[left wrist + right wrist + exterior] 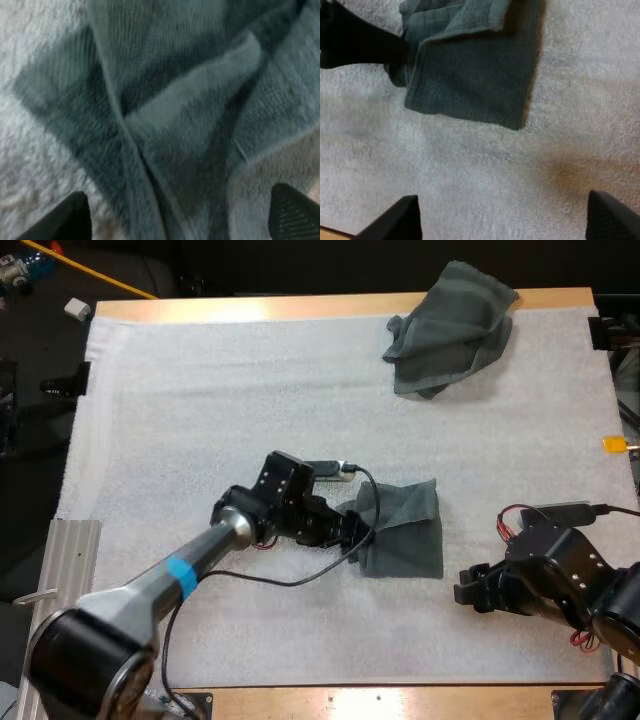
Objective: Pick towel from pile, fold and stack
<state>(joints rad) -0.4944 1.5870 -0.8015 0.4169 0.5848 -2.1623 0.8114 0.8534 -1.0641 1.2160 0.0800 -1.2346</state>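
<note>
A partly folded dark grey-green towel lies flat on the white mat near the middle. My left gripper is at its left edge. In the left wrist view the towel shows overlapping folds and a raised ridge, and my left gripper stands open, its fingers wide apart on either side of that ridge. My right gripper is open over bare mat, to the right of the towel and nearer the front edge. In the right wrist view the towel lies beyond my right gripper, with the left gripper at its edge.
A crumpled grey-green towel lies at the mat's far right corner. The table's wooden front edge runs close below my right arm. Open mat stretches to the left and behind the folded towel.
</note>
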